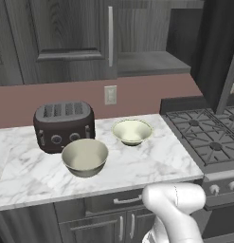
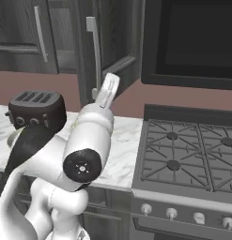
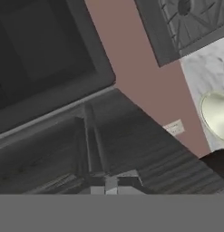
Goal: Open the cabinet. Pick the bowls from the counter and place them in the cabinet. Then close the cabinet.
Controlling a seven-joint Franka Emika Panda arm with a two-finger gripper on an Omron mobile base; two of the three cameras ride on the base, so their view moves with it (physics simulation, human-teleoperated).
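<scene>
The cabinet (image 1: 66, 38) hangs above the counter (image 1: 151, 161); its left door is closed and its right door (image 2: 118, 37) is swung out, baring a shelf (image 1: 147, 61). The larger beige-grey bowl (image 1: 85, 156) sits in front of the toaster. The smaller whitish bowl (image 1: 132, 131) stands behind it to the right and also shows in the hand view (image 3: 217, 115). My gripper (image 2: 111, 78) points upward, shut, just right of the lower end of the open door's silver handle (image 2: 95, 51). Whether it holds the handle I cannot tell. The hand view shows the gripper (image 3: 111, 186) at the foot of that handle (image 3: 88, 140).
A dark toaster (image 1: 64, 126) stands at the back left of the counter. A black gas stove (image 1: 208, 137) adjoins the counter on the right, with a dark appliance (image 2: 192, 42) above it. A wall outlet (image 1: 110, 95) sits behind the bowls.
</scene>
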